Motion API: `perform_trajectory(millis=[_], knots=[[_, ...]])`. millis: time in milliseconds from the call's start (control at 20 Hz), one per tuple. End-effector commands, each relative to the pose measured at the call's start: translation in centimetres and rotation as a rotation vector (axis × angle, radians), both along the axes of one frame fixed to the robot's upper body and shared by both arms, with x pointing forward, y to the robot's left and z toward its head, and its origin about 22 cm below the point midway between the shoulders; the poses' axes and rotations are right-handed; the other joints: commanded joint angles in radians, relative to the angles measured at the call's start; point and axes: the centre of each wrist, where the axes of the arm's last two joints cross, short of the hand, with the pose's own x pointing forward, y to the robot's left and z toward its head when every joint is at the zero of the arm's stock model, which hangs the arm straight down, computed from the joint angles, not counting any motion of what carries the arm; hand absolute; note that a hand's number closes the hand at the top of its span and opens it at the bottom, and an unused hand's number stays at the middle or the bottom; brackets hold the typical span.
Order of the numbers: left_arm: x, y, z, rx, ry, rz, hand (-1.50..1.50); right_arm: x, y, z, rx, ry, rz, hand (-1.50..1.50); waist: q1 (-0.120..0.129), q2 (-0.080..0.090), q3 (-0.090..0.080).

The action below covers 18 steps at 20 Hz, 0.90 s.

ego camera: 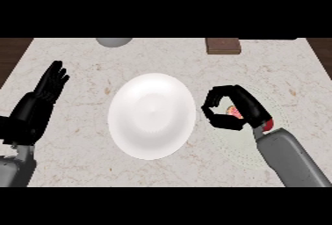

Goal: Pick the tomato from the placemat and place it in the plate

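A white plate [151, 115] lies in the middle of the counter. To its right is a pale, faintly outlined placemat [233, 147]. Over the mat my right hand [245, 107] has its fingers and thumb curled round the red tomato [232, 111], of which only a small patch shows between them. I cannot tell whether the tomato touches the mat. My left hand [45, 90] rests open at the left edge, fingers up, away from the plate.
A grey rounded object [114, 41] sits at the counter's back edge, left of centre. A brown block [224, 45] lies at the back right. Dark wood [9, 55] borders the marble counter at both sides.
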Motion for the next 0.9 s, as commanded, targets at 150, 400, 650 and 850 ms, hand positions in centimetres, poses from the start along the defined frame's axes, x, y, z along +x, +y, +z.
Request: perform_trajectory(millis=[150,400,650,850], knots=[[1.3,-0.6,0.4,0.018,-0.066,0.001,0.0,-3.0,2.8,-7.8,0.187,-0.069,-0.294,-1.5,-0.011,0.016,0.008],[1.2,-0.4,1.4,0.009,-0.052,-0.007,0.0,-3.7,0.8,-6.9,0.348,-0.214,-0.277,-1.5,-0.011,0.007,0.006],[-0.2,-0.9,0.4,0.003,-0.045,-0.01,0.0,-2.8,-1.5,-1.5,0.181,-0.282,-0.316,-1.5,-0.009,0.004,0.005],[1.3,-0.7,1.0,0.018,-0.04,-0.009,0.0,-2.9,-3.6,0.8,-0.126,-0.19,-0.347,-1.5,-0.024,0.001,0.003]])
